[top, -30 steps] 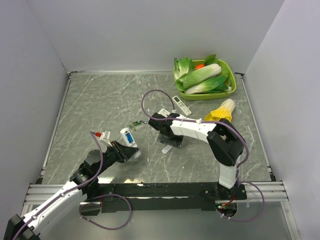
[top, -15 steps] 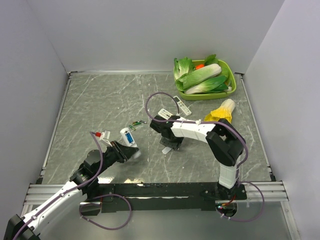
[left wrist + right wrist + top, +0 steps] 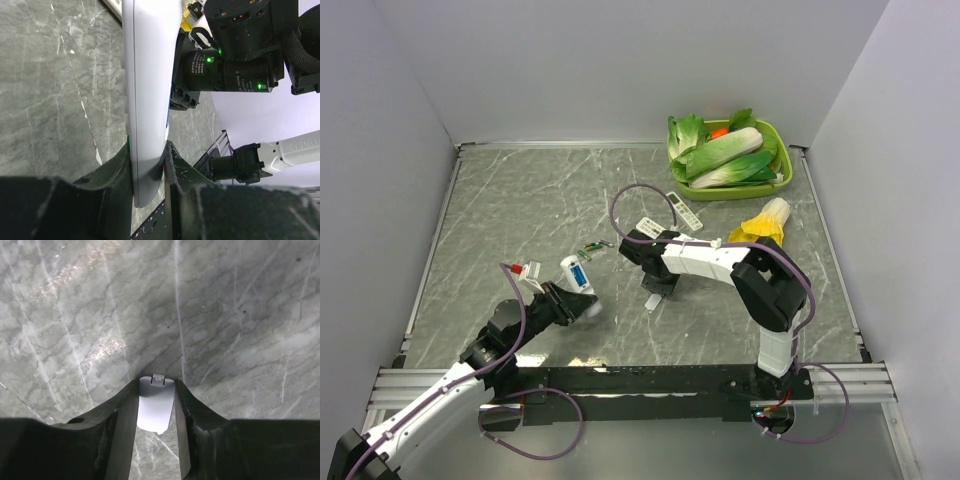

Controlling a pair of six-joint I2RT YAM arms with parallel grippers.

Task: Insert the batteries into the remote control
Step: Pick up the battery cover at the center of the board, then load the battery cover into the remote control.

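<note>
While the left gripper is pressed tight on the lower end of the slim white rectangular remote control, holding it tilted up over the grey marbled table, the right gripper is pinching a small white plastic cover plate, with its latch tab pointing away from the wrist.

In the top view the remote sits near the left front of the table. A blue patch on its upward face reads as the blue-wrapped cylindrical batteries, probably already seated.

The step in hand looks like closing the bay. To do it well:
- Keep the left grip rigid.
- Carry the plate across with the tab end leading.
- Lay it flat on the bay and slide it home rather than push down. The plate is thin and may pivot in the pinch.

Hard to make out:
- The battery count and polarity are too small to tell.
- The left wrist view shows the remote edge-on only, so the bay is hidden.
- The right wrist view shows no remote.
- I cannot tell whether the plate touches the table.
</note>
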